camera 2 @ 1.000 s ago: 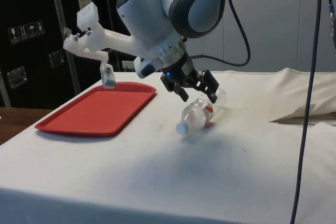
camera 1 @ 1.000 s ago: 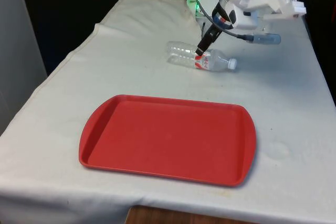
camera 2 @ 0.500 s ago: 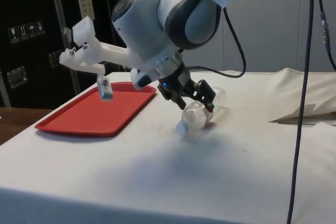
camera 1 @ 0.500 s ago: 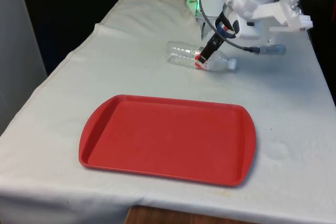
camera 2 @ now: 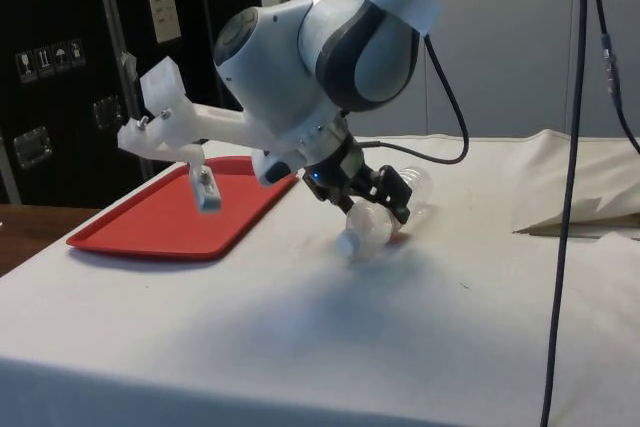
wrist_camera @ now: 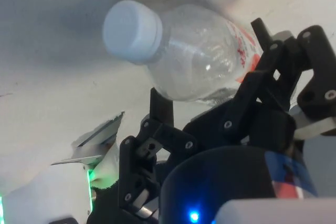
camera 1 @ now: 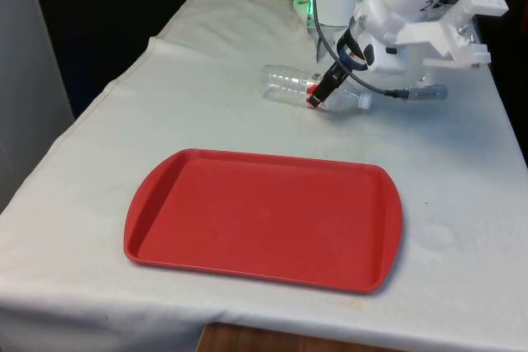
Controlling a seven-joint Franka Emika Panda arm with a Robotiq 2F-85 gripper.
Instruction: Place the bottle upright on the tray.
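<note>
Gripper [wrist_camera: 210, 85] jaws spread astride lying bottle [camera 1: 307, 88] (well apart from tray [camera 1: 264, 216]).

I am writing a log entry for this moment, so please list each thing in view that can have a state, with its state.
Clear plastic bottle with white cap and red label: lying on its side on the cloth, cap on, not on the tray.
Red plastic tray: flat on the table, nothing on it.
Black two-finger gripper: open, fingers on either side of the bottle around its middle.
</note>
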